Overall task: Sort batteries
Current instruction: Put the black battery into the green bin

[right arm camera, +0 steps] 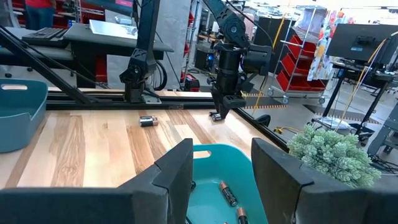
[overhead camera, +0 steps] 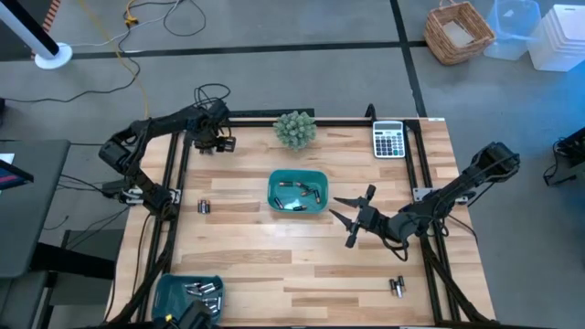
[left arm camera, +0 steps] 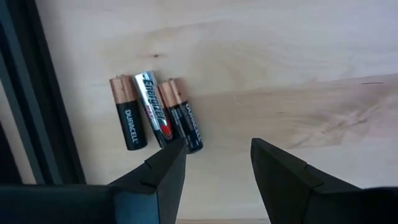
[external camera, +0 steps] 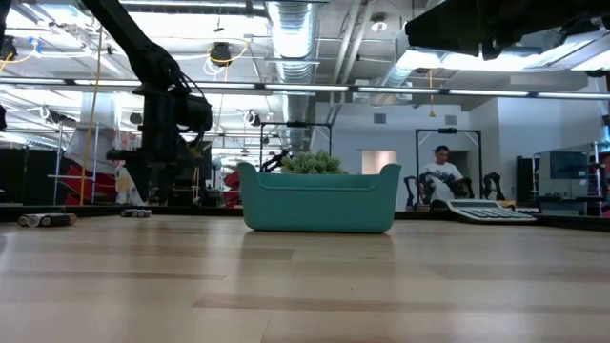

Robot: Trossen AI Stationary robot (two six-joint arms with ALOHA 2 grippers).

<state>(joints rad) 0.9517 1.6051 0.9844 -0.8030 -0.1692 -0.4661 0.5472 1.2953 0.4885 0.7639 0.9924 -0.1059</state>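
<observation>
Three batteries [left arm camera: 155, 112] lie side by side on the wooden table near its far left corner: two black copper-topped ones and a silver one between them. My left gripper [left arm camera: 217, 146] points down over them, open, with nothing between its fingers; one fingertip stands just beside the nearest battery. It also shows in the high view [overhead camera: 218, 142]. My right gripper [overhead camera: 335, 207] hangs level and open just right of the middle teal tray [overhead camera: 274, 178], which holds several batteries [overhead camera: 294, 194].
Loose batteries lie at the left [overhead camera: 205, 207] and near the front right [overhead camera: 398, 286]. A second teal tray [overhead camera: 169, 291] with batteries stands at the front left corner. A small plant [overhead camera: 294, 128] and a grey calculator [overhead camera: 388, 139] sit at the far edge. Black rails frame the table.
</observation>
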